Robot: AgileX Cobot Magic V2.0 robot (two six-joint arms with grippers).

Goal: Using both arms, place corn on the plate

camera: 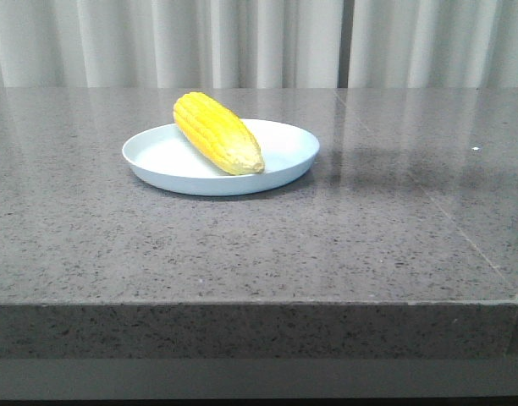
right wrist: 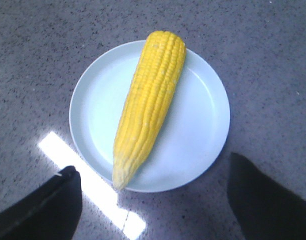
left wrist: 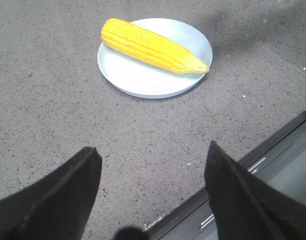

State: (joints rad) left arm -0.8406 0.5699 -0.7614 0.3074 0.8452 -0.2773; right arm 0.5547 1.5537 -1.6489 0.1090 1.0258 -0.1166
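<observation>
The yellow corn [camera: 217, 132] lies across the pale bluish-white plate [camera: 286, 165] at the middle of the grey table, its paler tip resting on the rim toward the front right. Neither gripper shows in the front view. In the left wrist view, the corn [left wrist: 152, 46] and plate [left wrist: 138, 80] lie well beyond my left gripper [left wrist: 154, 152], which is open and empty above the table near its front edge. My right gripper [right wrist: 153, 170] is open and empty, high above the table, still well away from the plate [right wrist: 198, 125], with the corn [right wrist: 150, 95] tip pointing toward it.
The grey speckled stone table [camera: 242, 245] has its front edge [camera: 242, 302] close to the camera. White curtains [camera: 259, 42] hang behind it. A metal rail [left wrist: 253, 165] runs below the table edge in the left wrist view.
</observation>
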